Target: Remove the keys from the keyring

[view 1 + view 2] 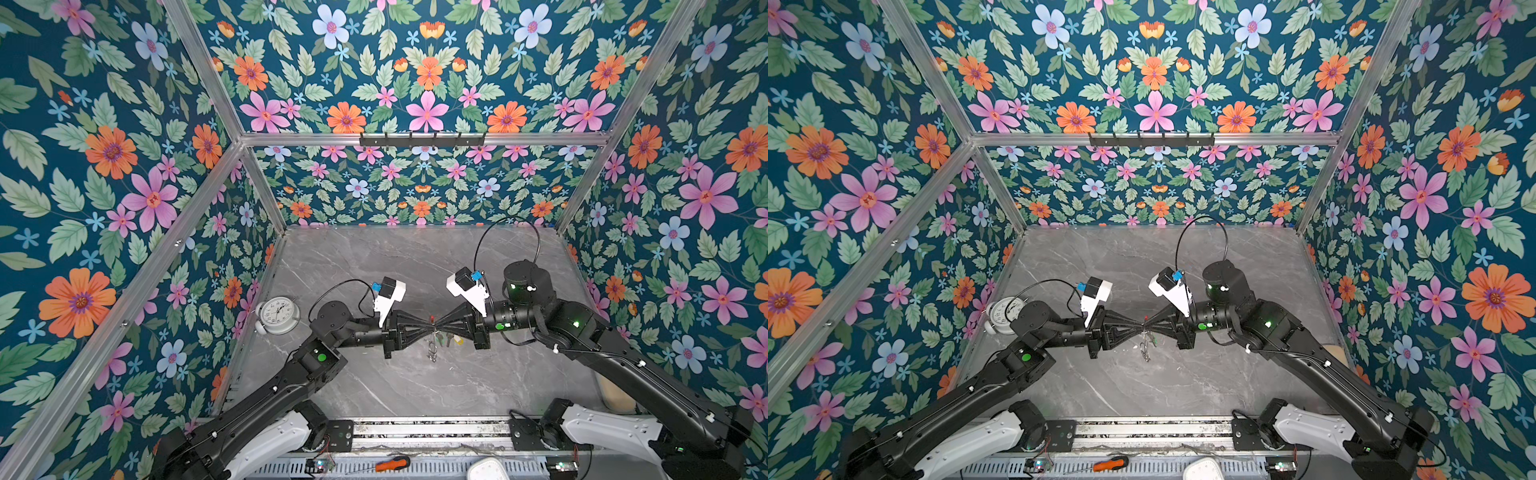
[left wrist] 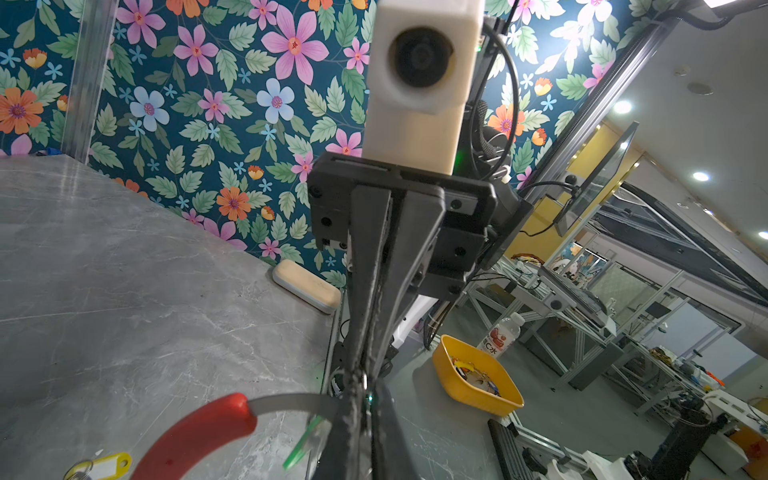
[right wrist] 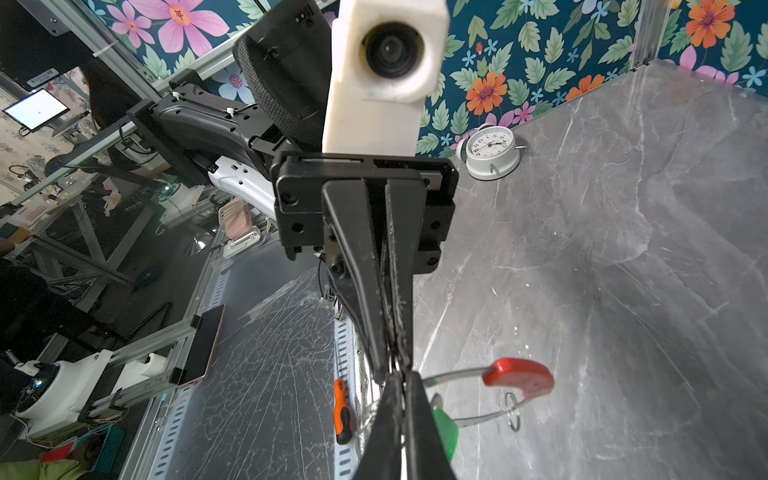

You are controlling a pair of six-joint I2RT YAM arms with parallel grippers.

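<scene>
Raised over mid surface (image 1: 374, 374): large grey metal hoop keyring (image 3: 519, 376) is clamped by fully closed right gripper (image 1: 438, 326); left gripper (image 1: 427, 326) closed tip-to-tip there, hold unclear; small green plastic key tag (image 3: 444, 424) hangs alongside. Likely next: key slid off.

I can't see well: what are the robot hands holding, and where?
The keyring. The left gripper and right gripper pinch it tip to tip, on the grey metal band next to its red section.
</scene>
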